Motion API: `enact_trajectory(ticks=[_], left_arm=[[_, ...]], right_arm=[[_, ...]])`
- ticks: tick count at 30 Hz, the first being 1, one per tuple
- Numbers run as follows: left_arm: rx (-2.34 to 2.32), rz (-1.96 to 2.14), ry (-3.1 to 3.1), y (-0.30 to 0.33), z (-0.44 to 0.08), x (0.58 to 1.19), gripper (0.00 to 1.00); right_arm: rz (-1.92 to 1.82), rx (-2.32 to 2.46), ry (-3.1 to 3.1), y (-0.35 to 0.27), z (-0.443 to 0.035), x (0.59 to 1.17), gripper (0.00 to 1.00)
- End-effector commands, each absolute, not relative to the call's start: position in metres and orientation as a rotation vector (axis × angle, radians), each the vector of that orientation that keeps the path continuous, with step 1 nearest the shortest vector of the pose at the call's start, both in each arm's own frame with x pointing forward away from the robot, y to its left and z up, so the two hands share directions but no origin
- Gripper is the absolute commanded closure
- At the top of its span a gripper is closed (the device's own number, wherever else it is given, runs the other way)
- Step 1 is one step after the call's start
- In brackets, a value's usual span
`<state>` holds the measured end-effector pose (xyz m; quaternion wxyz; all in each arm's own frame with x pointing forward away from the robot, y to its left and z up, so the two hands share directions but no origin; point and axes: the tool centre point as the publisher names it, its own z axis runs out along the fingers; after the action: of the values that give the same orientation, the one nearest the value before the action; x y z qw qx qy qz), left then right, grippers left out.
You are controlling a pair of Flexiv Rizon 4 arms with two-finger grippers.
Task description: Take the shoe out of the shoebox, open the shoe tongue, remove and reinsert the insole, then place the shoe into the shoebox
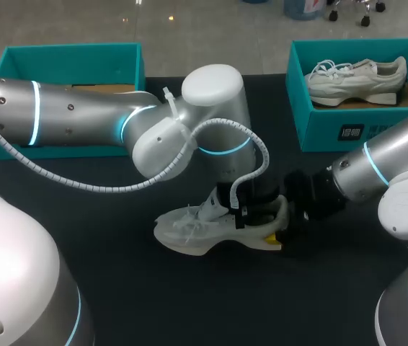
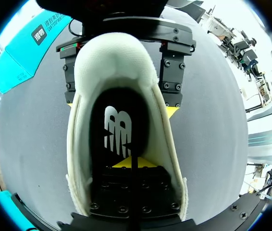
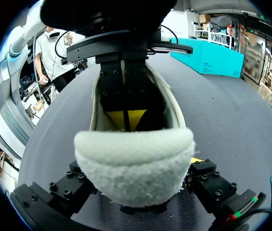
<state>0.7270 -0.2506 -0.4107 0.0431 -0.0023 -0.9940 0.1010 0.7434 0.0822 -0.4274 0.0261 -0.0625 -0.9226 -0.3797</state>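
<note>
A white shoe (image 1: 182,231) stands on the black table, toe towards the left. My left arm reaches over it, and the left gripper (image 2: 131,162) is down inside the shoe's opening, its yellow tips shut together on the black insole (image 2: 119,113). I cannot tell whether the tips pinch the insole. My right gripper (image 1: 272,234) holds the shoe's padded heel (image 3: 136,163) from both sides, with one finger (image 3: 213,185) against each flank. In the right wrist view the left gripper's yellow tips (image 3: 126,118) show deep inside the shoe.
A teal shoebox (image 1: 319,122) at the back right holds a second white shoe (image 1: 355,79). Another teal box (image 1: 67,54) stands at the back left, partly behind my left arm. Bare black table lies in front of the shoe.
</note>
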Motion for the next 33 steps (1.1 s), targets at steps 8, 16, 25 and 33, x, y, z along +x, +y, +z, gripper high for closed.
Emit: enact_trajectory(ticks=[8, 16, 25, 33], left_arm=[[0.065, 0.429, -3.069, -0.23, -0.384, 0.738, 1.0], [0.059, 0.534, -2.974, -0.221, -0.37, 0.733, 1.0], [0.01, 0.681, -2.815, -0.22, -0.358, 0.734, 1.0], [-0.07, 0.721, -2.761, -0.234, -0.348, 0.723, 1.0]], right_arm=[[-1.169, -0.195, -2.853, 0.084, -0.431, 0.743, 1.0], [-1.169, -0.195, -2.853, 0.084, -0.431, 0.743, 1.0], [-1.169, -0.195, -2.853, 0.084, -0.431, 0.743, 1.0], [-1.169, -0.195, -2.853, 0.084, -0.431, 0.743, 1.0]])
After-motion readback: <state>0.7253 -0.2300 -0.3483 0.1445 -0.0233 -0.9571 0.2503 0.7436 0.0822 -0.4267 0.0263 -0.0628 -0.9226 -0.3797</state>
